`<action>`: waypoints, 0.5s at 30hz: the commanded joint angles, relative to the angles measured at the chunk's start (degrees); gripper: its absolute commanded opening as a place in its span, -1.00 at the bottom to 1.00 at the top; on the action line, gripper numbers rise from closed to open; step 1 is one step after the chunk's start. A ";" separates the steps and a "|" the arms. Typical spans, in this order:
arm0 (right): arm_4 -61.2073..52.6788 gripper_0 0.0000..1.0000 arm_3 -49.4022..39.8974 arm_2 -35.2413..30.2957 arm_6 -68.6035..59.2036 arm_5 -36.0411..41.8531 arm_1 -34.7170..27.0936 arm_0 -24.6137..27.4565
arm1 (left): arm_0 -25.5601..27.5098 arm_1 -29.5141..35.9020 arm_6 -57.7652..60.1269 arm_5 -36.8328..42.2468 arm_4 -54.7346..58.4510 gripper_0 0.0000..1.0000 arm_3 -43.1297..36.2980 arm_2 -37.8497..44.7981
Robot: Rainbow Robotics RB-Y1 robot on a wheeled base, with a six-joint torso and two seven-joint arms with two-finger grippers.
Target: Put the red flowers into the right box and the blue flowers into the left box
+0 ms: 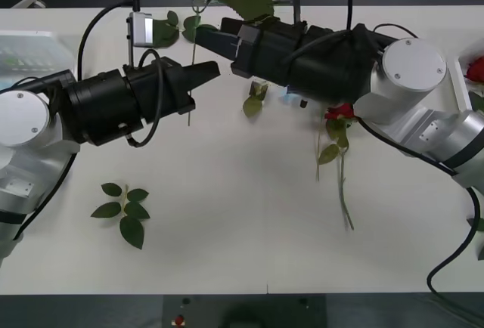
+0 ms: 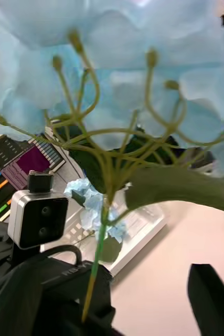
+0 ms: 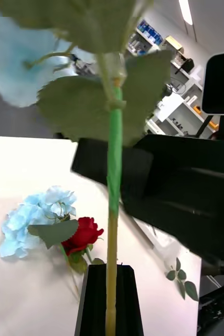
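One blue flower [image 2: 112, 63] is up in the air above the middle of the tabletop's far edge, bloom on top and stem hanging straight down. Your left hand [image 3: 110, 307] has closed on the lower stem, which runs up between its two black fingers. Your right hand [image 1: 206, 39] sits just beside it, fingers apart and holding nothing, with one finger [image 2: 212, 299] well to the side of the stem. This looks like a hand-over, since the left arm is the one that can reach the left box [image 1: 23, 44].

That box sits at the tabletop's left edge and already has a blue cluster [image 2: 93, 202] in it. The right box [image 1: 458, 78] shows its rim at the right edge, with a red bloom [image 1: 476, 68] inside.

On the tabletop [image 1: 242, 230], a red rose [image 1: 340, 112] lies under your right arm towards the right edge, and another blue cluster [image 3: 33, 223] lies touching a rose there. A loose leaf sprig [image 1: 125, 211] lies near the front left.
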 commanded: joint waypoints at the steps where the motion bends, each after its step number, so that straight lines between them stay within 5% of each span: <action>1: -0.79 0.99 -0.76 -0.33 0.79 1.83 -3.41 -1.08 | 0.96 5.74 2.56 5.43 0.18 -1.00 0.70 6.35; 8: -0.17 0.99 -0.76 -0.33 -5.63 11.23 -12.11 -1.08 | 0.26 10.84 8.19 20.63 -0.52 -1.00 14.24 19.27; 15: 11.52 0.99 -0.84 -0.41 -24.70 21.95 -21.16 -1.69 | 1.93 14.53 7.22 26.52 -17.84 -1.00 18.54 32.10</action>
